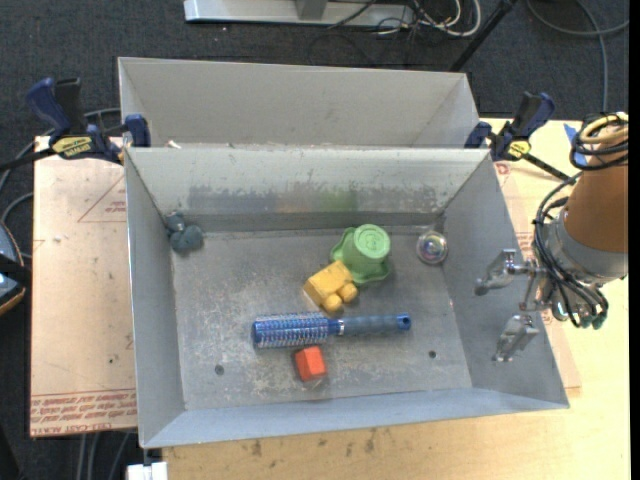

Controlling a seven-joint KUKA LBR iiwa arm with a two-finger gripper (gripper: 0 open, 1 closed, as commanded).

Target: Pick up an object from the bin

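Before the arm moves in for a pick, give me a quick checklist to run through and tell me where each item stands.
1. Fingers empty: ok. The gripper is open, with nothing between its fingers.
2. Gripper above a thing: not ok. It hangs over the bin's right wall, apart from everything.
3. Shiny round thing free: ok, it lies alone.
4. Blue brush free: cannot tell. The orange block lies right against or just beside it.
5. Green cup separate: not ok, the yellow toy touches it.
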